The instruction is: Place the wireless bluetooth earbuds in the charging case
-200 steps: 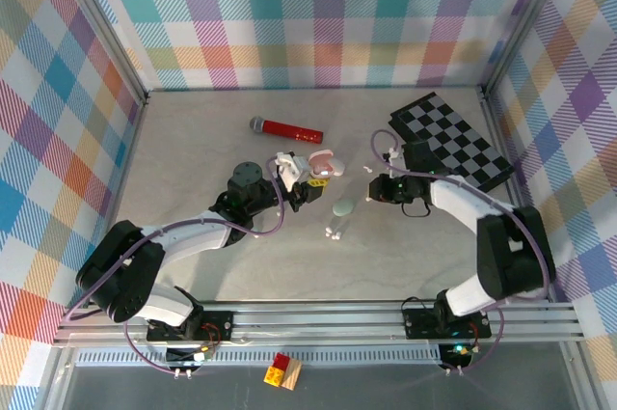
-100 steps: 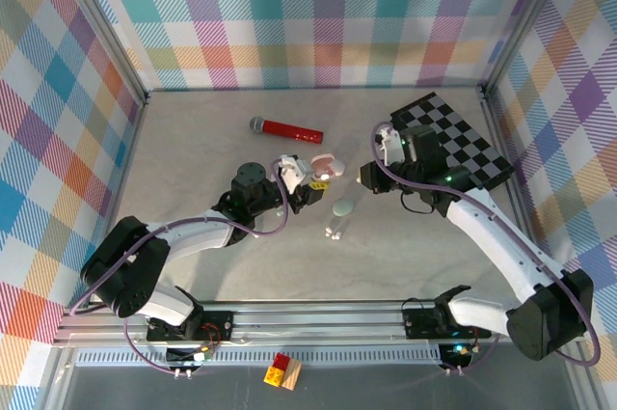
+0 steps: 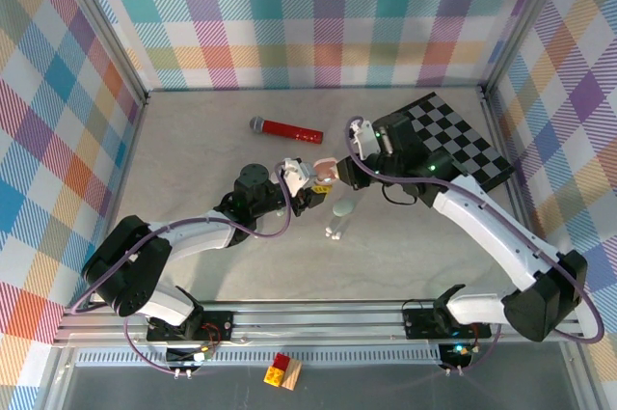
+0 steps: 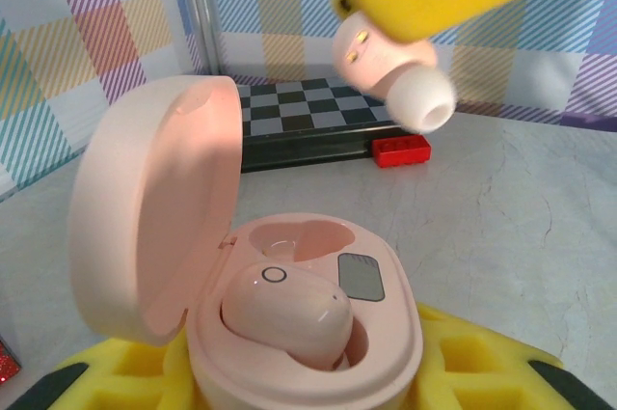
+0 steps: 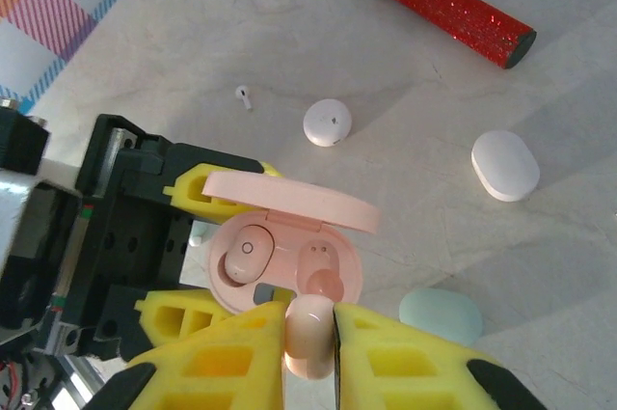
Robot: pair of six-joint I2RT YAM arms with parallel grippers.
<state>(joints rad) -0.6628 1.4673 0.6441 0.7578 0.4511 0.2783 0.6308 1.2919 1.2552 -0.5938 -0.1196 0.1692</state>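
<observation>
1. The loose pink earbud [image 5: 308, 318] was in the air just above the front rim of the charging case [image 5: 280, 256], pinched between the yellow pads of the right gripper [image 5: 308, 333]. The jaws were nearly closed on it.
2. The case was open with its lid tipped back. The seated earbud [image 4: 286, 309] already filled one well, and the empty well [image 4: 299, 236] beside it was bare.
3. The left gripper [image 3: 304, 181] held the case by its base, jaws drawn in narrow on the shell, and kept it off the table with the opening facing up.
4. By my reading, the step in hand was bringing the second bud down into the free well, so the task was about half done.
5. To do it well, the right arm should centre the bud over the free well and not over the seated one. It should turn the bud so the tip and gold contacts face the way the well takes them, and lower it straight. The grip should loosen only once the bud sat in place. The left arm should hold the case steady.
6. The left wrist view showed the bud's white tip and contacts from below, and the hollow of the free well.
7. The right wrist view showed the table around them: a red microphone [image 5: 434, 5], a white oval case [image 5: 504, 165], a round white case [image 5: 327, 122], a pale green case [image 5: 441, 314] and a tiny white earbud [image 5: 245, 95].
8. The top view showed how both arms met near the table's middle, with a checkered board [image 3: 458, 140] behind.
</observation>
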